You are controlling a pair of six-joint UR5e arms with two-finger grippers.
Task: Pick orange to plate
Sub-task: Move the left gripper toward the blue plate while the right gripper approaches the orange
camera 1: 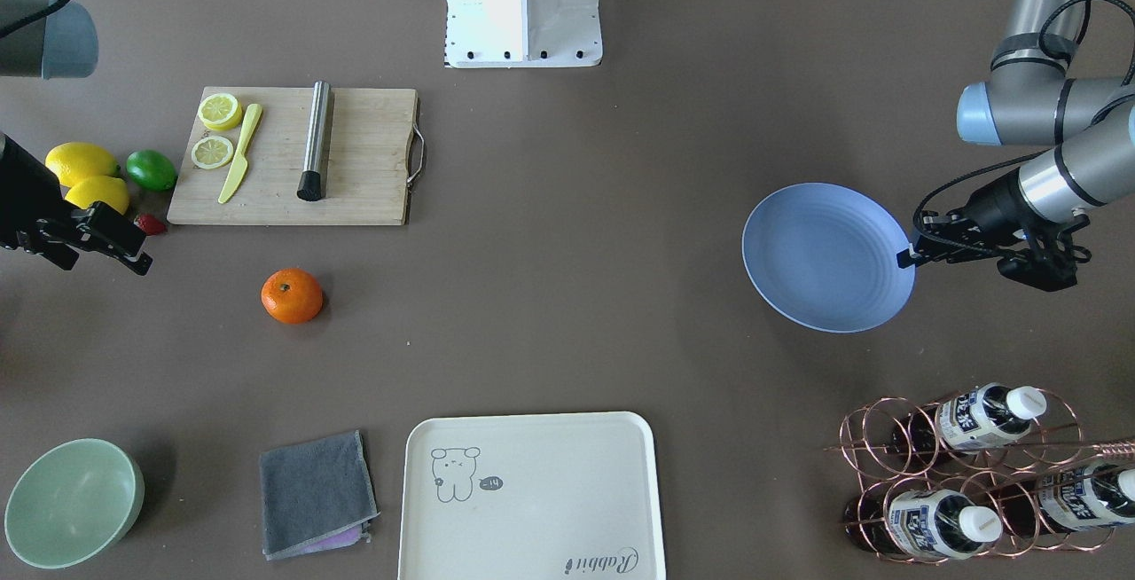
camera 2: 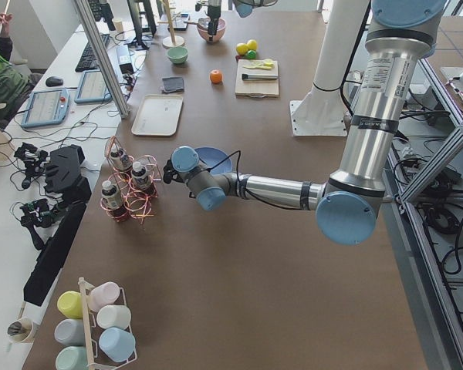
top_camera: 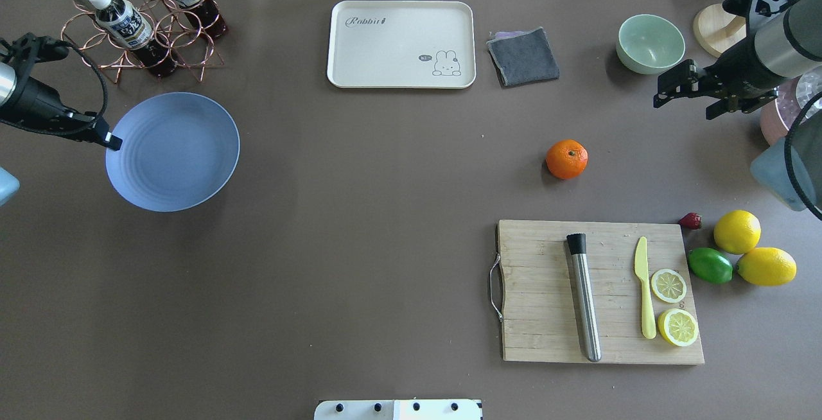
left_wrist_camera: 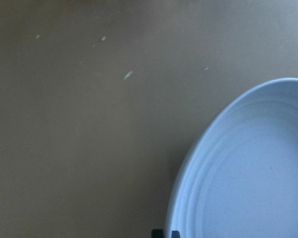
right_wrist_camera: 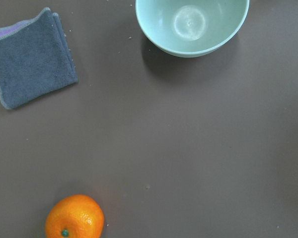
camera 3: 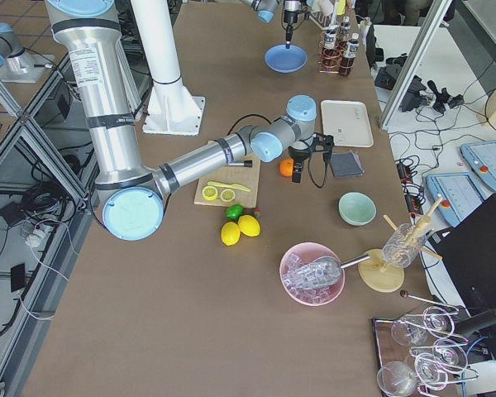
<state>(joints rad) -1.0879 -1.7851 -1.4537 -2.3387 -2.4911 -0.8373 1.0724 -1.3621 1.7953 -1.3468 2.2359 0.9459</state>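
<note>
The orange [top_camera: 566, 158] sits clear of the right pincer [top_camera: 682, 104], whose jaws stand open.

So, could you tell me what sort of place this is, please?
Probably a robotics lab, staged as a kitchen counter: teach pendants lie beside the table, aluminium framing stands next to it, and props like the cutting board and plate are laid out.
</note>
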